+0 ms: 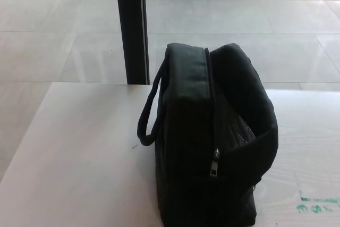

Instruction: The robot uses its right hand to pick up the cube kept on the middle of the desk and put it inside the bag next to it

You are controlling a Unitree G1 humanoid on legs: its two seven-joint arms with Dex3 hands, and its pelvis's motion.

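Nearest the camera, at the lower right edge of the desk [74, 174], green scribbled markings [316, 206] lie on the pale surface, just right of the bag's base. A small dark speck sits on the desk to the left of the bag's handle.

The bag [212, 136] is black, stands upright on the desk at centre frame and runs out of the bottom edge of the picture. A zipper track runs down its near face, with a metal zipper pull [215, 162] hanging partway down. To the right of the zipper the flap is parted, showing a grey quilted lining [240, 131] inside. A looped carry handle [149, 111] hangs off the bag's left side, its lower end close to the desk.

The cube cannot be located: it is not visible on the desk, and the part of the bag's interior that shows is too dark to tell its contents.

Neither the left nor the right hand appears, so their opening and any hold cannot be reported.

Behind the desk's far edge, a black vertical post [132, 25] rises out of the top of the frame, left of the bag. Beyond it lies a light tiled floor [53, 41] with bright reflections of ceiling lights near the top.
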